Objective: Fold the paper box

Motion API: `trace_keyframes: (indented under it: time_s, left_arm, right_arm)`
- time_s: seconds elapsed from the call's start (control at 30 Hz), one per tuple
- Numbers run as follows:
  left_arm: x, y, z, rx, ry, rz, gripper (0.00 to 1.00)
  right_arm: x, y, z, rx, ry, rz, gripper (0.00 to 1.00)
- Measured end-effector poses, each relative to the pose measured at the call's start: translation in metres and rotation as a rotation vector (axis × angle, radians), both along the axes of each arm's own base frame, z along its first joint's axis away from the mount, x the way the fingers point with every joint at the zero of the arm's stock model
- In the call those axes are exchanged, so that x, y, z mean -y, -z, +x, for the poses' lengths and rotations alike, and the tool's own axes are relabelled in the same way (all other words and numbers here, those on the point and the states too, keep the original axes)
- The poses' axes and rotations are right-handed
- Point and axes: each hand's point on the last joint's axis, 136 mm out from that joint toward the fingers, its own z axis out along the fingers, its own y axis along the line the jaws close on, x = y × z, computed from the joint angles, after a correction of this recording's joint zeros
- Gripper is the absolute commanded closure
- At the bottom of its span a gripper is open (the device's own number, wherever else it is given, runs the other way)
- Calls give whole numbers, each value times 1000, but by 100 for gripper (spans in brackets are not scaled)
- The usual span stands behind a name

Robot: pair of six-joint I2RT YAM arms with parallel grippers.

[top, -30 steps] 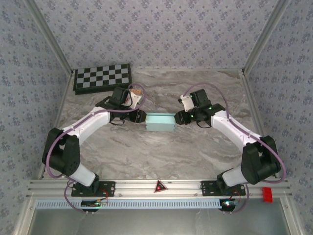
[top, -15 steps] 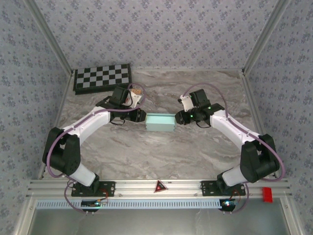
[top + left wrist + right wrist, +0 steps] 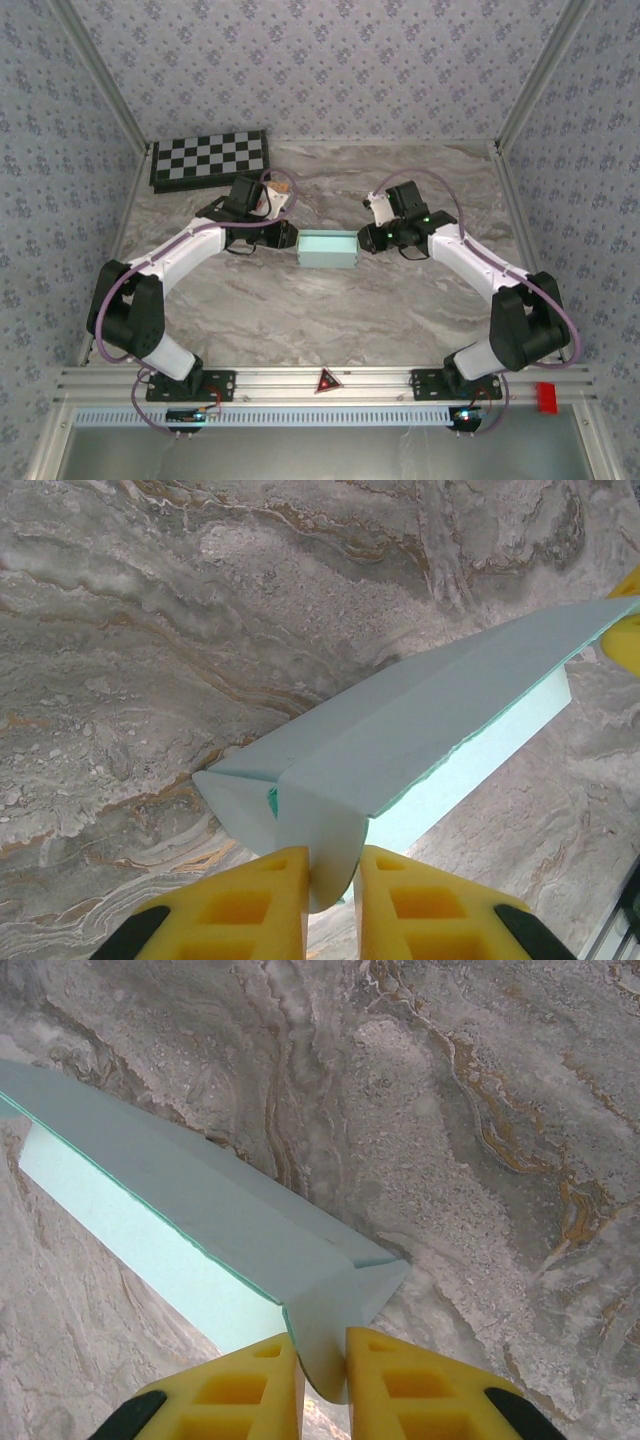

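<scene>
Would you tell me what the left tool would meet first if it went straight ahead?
The paper box: the left tool is shut on its end flap, so it would push the box, probably toward the right tool at the far end.

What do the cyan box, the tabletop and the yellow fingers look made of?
Paper box: thin matte pale cyan card, judging by creased folds and a slightly fuzzy cut edge. Tabletop: marble-patterned grey-brown veining, possibly a printed laminate. Left gripper's fingers: matte yellow plastic, seemingly moulded or printed, with recessed pockets.
</scene>
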Motion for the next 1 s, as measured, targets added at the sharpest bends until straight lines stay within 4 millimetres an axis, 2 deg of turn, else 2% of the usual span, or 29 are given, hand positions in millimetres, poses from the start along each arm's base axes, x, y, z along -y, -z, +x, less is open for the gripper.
trace_keyframes:
  time_s: [0.33, 1.0]
  left_arm:
    - [0, -1, 1, -4, -9, -5, 82]
    - [0, 0, 1, -8, -13, -4, 82]
  right_arm:
    - [-8, -1, 3, -9, -10, 12, 83]
    - [-12, 0, 9, -43, -11, -2, 81]
